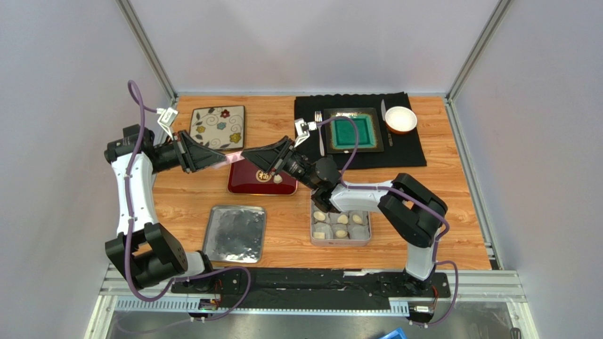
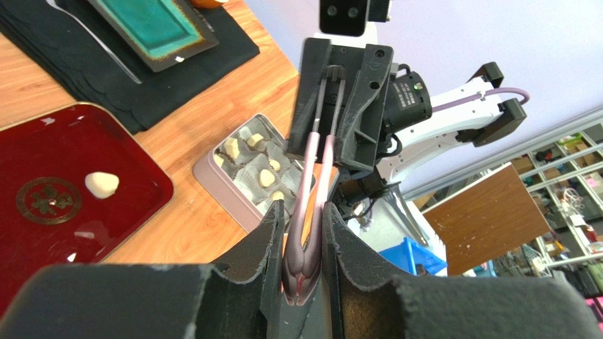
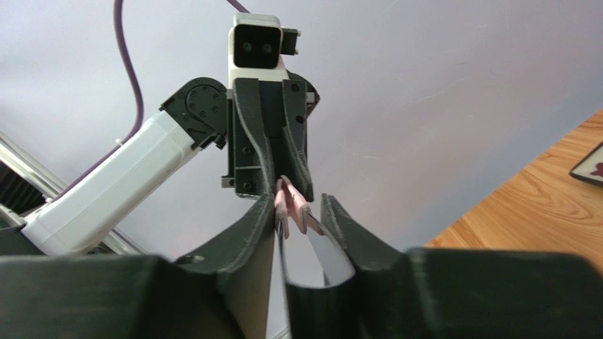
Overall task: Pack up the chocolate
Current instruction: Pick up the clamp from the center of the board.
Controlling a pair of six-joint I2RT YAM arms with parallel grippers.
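One cream chocolate lies on the dark red tray. Several more sit in white paper cups inside the grey tin. A pair of pink tongs hangs in the air above the tray, spanning both grippers. My left gripper is shut on the pink end. My right gripper faces it and is shut on the silver end, with both tong arms against its fingers.
A silver lid lies at the front left. A floral plate sits at the back left. A black mat at the back right carries a teal dish, a fork and a white bowl.
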